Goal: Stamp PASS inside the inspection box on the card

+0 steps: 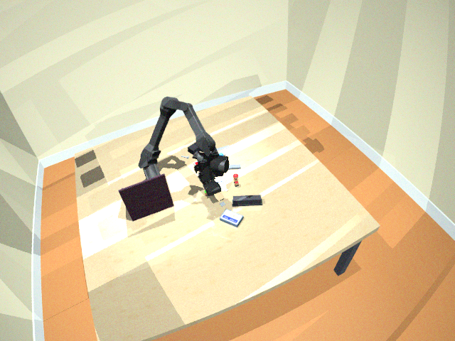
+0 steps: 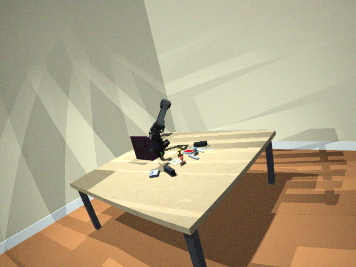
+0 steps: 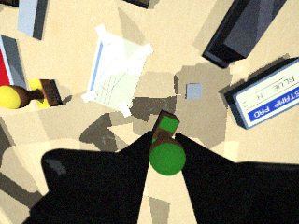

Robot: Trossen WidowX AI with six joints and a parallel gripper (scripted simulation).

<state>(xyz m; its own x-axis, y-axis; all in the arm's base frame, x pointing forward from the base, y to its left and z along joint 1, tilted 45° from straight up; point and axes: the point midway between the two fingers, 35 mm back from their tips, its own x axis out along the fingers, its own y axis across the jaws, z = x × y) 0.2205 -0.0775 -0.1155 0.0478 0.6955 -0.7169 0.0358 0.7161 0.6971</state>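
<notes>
My gripper is shut on the green-knobbed stamp, whose wooden block with a green patch points forward between the fingertips. How far its base is from the bench is unclear. The white card is taped at its corners, ahead and left of the gripper in the wrist view; box lines show on it, and no clear print is visible. A case labelled STAMP PAD BLUE lies ahead and right. A red pad lies beyond the yellow-knobbed stamp.
A black block lies near the blue pad case. A small grey square lies between card and case. A red-knobbed stamp stands near the card. A dark upright panel stands beside the arm.
</notes>
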